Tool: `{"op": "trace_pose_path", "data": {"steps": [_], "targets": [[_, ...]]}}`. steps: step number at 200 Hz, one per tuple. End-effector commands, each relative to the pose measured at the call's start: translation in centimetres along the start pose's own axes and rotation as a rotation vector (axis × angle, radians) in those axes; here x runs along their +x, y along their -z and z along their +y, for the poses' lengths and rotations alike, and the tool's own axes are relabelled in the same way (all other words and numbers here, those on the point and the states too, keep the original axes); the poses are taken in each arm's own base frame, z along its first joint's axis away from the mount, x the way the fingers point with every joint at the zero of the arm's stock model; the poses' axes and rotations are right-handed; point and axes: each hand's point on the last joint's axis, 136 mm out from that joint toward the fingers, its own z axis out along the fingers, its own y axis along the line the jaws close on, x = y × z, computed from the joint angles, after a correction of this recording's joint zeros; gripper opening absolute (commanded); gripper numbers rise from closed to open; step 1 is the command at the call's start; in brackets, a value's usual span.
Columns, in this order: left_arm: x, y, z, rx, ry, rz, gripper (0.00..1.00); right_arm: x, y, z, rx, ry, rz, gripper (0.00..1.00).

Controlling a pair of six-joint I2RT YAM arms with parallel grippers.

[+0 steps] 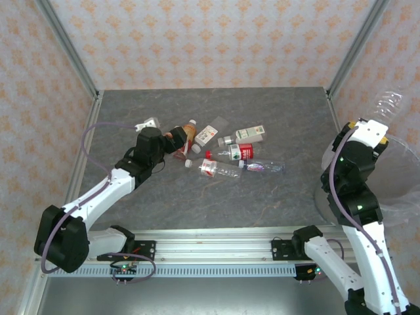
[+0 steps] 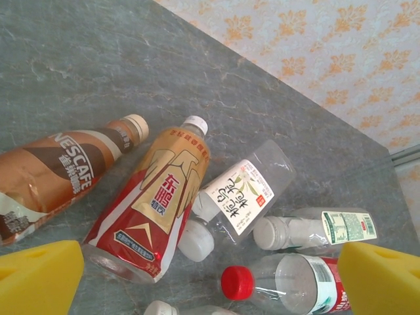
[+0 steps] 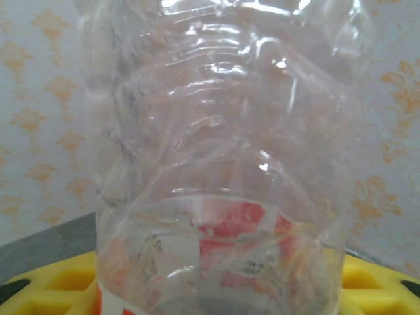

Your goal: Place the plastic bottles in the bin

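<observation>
Several plastic bottles (image 1: 226,154) lie in a loose pile in the middle of the table. My left gripper (image 1: 176,140) hovers open over the pile's left end. In the left wrist view its yellow fingers (image 2: 39,275) flank a red-and-gold labelled bottle (image 2: 154,197), a clear white-labelled bottle (image 2: 246,193) and a red-capped bottle (image 2: 289,282), with a brown Nescafe bottle (image 2: 52,174) at the left. My right gripper (image 1: 375,123) is opening on a clear crumpled bottle (image 1: 388,104) with a red label (image 3: 243,226), held upright above the bin (image 1: 401,172) at the right edge.
A grey stone-pattern table (image 1: 197,203) is bounded by patterned walls and metal posts. A clear bottle with a green label (image 2: 325,230) lies at the right of the pile. The arm rail (image 1: 210,246) runs along the near edge.
</observation>
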Motion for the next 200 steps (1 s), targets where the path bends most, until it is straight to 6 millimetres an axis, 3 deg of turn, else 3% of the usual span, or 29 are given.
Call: {"op": "trace_pose_path", "data": {"steps": [1,48,101,164,200], "targets": [[-1.7,0.1,-2.2,0.083,0.031,-0.032,1.00,2.2,-1.3,-0.4,0.063,0.013,0.052,0.57],[-1.3,-0.2,-2.0,0.060,0.020,0.000,1.00,5.4,-3.5,-3.1,0.209,-0.014,0.101,0.59],[-1.3,-0.1,-1.7,0.047,0.038,0.006,1.00,10.7,-4.9,-4.8,0.333,0.032,0.171,0.61],[-1.0,-0.5,-1.0,0.014,0.049,0.020,1.00,12.6,-4.6,-5.5,0.387,-0.062,0.209,0.68],[-0.7,-0.8,-0.6,-0.002,0.050,0.028,1.00,12.6,-4.8,-3.6,0.265,-0.117,0.248,0.75]]}}
